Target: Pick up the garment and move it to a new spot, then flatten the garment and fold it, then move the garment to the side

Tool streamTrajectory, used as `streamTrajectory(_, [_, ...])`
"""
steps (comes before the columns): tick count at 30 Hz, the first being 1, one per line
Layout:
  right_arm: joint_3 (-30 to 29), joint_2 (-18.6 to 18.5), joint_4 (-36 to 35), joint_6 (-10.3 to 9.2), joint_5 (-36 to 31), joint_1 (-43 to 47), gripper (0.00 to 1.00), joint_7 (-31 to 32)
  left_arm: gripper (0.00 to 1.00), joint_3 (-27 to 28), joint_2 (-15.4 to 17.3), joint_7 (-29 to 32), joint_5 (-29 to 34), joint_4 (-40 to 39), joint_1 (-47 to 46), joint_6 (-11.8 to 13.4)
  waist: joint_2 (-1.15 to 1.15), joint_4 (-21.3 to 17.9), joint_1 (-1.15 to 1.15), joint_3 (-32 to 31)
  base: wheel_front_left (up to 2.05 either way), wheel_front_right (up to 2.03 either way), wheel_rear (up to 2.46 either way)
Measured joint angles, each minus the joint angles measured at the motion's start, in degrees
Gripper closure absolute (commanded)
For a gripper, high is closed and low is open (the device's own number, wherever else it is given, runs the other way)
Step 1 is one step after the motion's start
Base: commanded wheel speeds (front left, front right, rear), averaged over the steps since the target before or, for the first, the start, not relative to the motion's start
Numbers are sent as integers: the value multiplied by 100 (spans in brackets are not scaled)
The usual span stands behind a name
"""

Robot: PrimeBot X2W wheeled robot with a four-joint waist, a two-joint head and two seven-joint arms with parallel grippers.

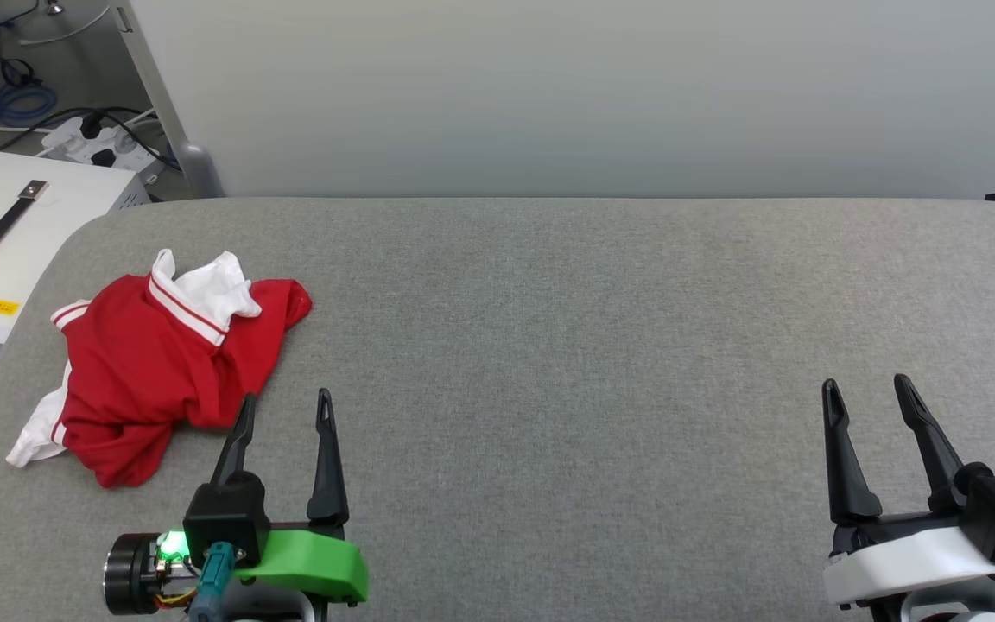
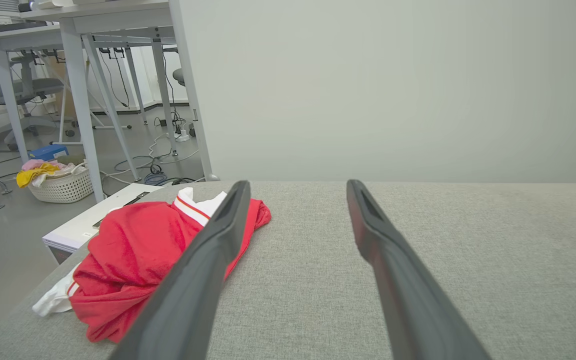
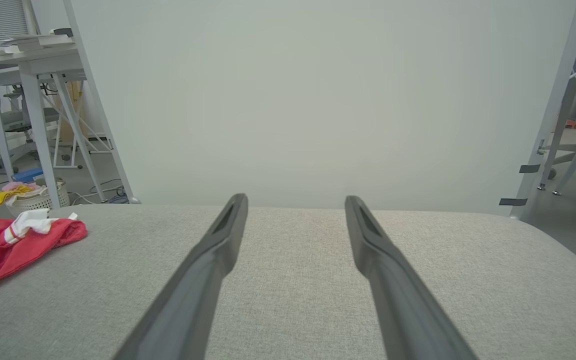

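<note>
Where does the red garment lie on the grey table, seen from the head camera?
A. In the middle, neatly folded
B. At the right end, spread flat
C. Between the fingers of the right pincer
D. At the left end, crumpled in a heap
D: the garment lies bunched up at the left end of the table, close to the open left pincer.

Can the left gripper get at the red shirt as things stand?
Probably yes. The left gripper is open, and in the head view one finger sits right at the edge of the crumpled garment. The garment lies uncovered on the grey fabric surface, and nothing stands between them.
</note>
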Motion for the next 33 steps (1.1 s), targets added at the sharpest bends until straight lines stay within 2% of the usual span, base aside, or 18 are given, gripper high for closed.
streamTrajectory(21, [-30, 0, -20, 0, 101, 114, 0, -234, 0, -92, 0, -243, -102, 79, 37, 107, 0, 67, 0, 6, 0, 0, 0])
streamTrajectory(33, [-2, 0, -60, 0, 118, 136, 0, -279, 0, -68, -2, -292, -178, 104, 42, 118, 0, 235, 0, 26, 0, 0, 0])
